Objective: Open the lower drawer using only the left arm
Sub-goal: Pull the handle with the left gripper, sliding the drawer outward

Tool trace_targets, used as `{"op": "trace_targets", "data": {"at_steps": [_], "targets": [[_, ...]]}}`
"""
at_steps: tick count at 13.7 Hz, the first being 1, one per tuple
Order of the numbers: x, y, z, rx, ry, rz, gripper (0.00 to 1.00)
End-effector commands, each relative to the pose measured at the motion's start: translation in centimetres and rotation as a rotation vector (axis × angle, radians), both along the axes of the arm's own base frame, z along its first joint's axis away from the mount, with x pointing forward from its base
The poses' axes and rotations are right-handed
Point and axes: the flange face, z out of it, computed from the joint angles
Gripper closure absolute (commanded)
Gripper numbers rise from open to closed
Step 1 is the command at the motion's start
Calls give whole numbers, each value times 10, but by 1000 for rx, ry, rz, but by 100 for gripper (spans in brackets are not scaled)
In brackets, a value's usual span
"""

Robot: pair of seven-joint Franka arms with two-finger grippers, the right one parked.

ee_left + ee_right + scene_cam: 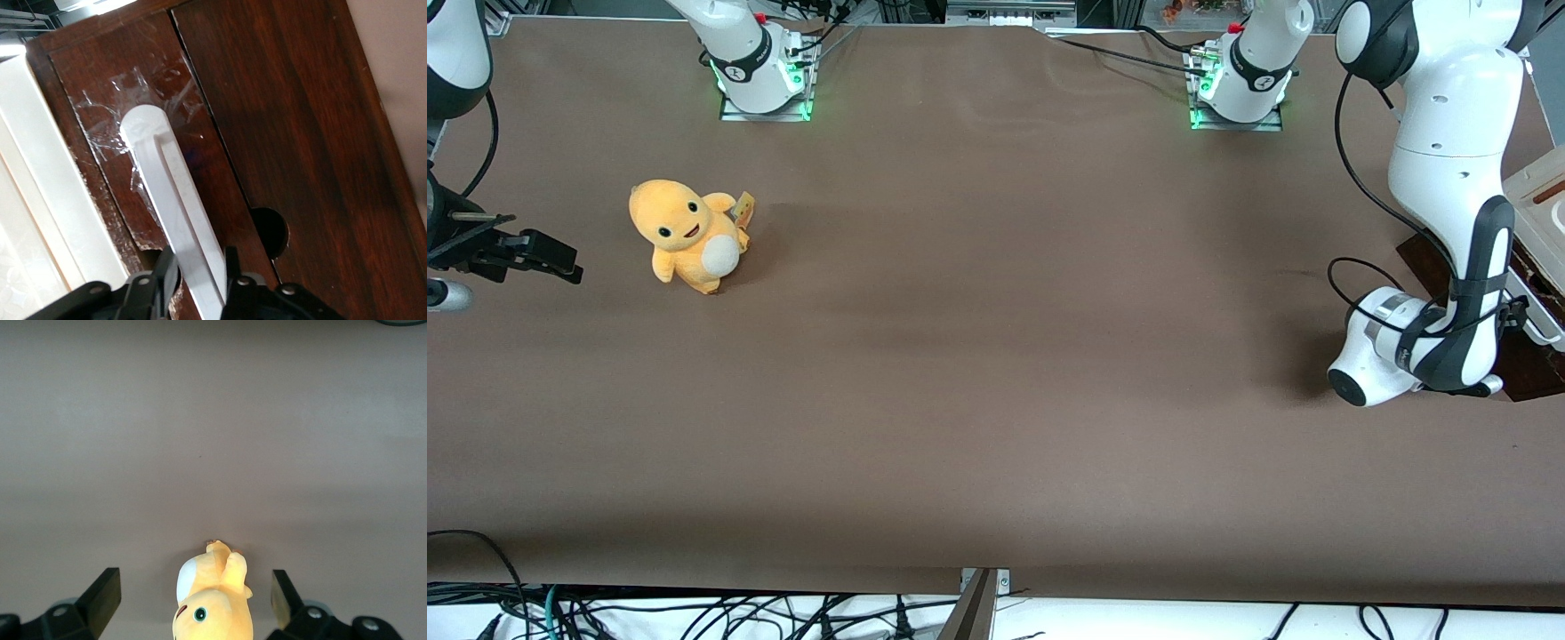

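Note:
The lower drawer's dark brown front [110,63] carries a patch of clear tape and a long white bar handle [165,180]. My left gripper [197,259] is at the handle's near end. One black finger [159,275] presses one side of the bar and the other finger presses the opposite side, so it is shut on the handle. In the front view the left arm [1449,178] bends down low at its end of the table, beside the dark wooden cabinet [1534,364]. Its wrist hides the gripper there.
A wide dark wood panel [307,133] with a round hole [270,232] runs beside the drawer front, and a cream-white panel [37,180] lies along its other edge. An orange plush toy [685,233] sits toward the parked arm's end of the brown table [996,356].

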Motion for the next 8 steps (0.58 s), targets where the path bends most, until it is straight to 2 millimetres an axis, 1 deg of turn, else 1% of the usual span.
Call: {"op": "trace_targets", "data": {"at_steps": [1, 2, 3, 6, 8], "targets": [[8, 7, -2, 13, 4, -19, 70], [8, 7, -3, 13, 6, -19, 71], [8, 7, -3, 14, 7, -20, 76], [9, 5, -4, 12, 9, -22, 84], [9, 3, -4, 12, 7, -25, 85]]}}
